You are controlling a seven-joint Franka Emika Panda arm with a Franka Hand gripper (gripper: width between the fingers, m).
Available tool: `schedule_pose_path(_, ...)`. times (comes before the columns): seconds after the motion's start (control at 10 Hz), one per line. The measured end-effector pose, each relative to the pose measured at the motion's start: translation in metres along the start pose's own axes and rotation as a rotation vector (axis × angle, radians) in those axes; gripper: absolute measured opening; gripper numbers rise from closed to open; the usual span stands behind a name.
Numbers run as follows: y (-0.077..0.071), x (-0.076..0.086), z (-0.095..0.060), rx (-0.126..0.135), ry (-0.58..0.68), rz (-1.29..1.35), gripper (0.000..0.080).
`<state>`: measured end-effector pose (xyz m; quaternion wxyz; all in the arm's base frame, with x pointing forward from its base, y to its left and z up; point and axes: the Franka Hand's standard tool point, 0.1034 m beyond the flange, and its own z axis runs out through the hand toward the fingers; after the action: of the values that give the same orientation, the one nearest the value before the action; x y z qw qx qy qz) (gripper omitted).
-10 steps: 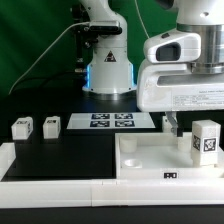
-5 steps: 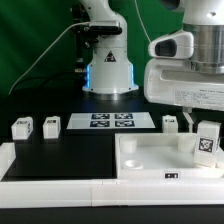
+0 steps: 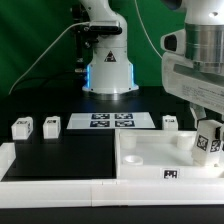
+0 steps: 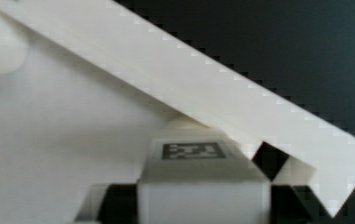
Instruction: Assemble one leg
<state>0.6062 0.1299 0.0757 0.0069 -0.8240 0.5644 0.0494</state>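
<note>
My gripper [image 3: 205, 128] is shut on a leg [image 3: 210, 141], a small white block with a black-and-white tag. It holds the leg slightly tilted at the near right corner of the large white tray [image 3: 150, 160]. In the wrist view the leg [image 4: 195, 160] sits between my dark fingers [image 4: 121, 205], with the gripper [image 4: 195, 202] just above the tray's raised rim [image 4: 192, 75]. Three more legs lie on the table: two at the exterior view's left [image 3: 21, 128] [image 3: 51, 125] and one behind the tray [image 3: 170, 123].
The marker board [image 3: 110, 121] lies flat behind the black mat [image 3: 60, 155]. The robot's base [image 3: 106, 60] stands at the back. A white border strip [image 3: 60, 188] runs along the front.
My gripper has closed on the leg at the tray's right corner, and the leg now tilts a little. The other legs have not moved.
</note>
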Motion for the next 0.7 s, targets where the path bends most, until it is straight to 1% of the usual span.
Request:
schedule_pose_path(0.3, -0.0012, 0.0001, -0.0004, 0.006, -0.001, 0.252, 0.0293)
schedule_pose_path(0.4, -0.0017, -0.0027, -0.0002, 0.007, -0.011, 0.325, 0.0386)
schedule_pose_path(0.5, -0.0018, -0.0033, -0.0002, 0.007, -0.011, 0.276, 0.0386)
schedule_pose_path(0.6, -0.0019, -0.0036, -0.0002, 0.007, -0.011, 0.240, 0.0572)
schedule_pose_path(0.7, -0.0020, -0.0043, -0.0001, 0.007, -0.011, 0.239, 0.0626)
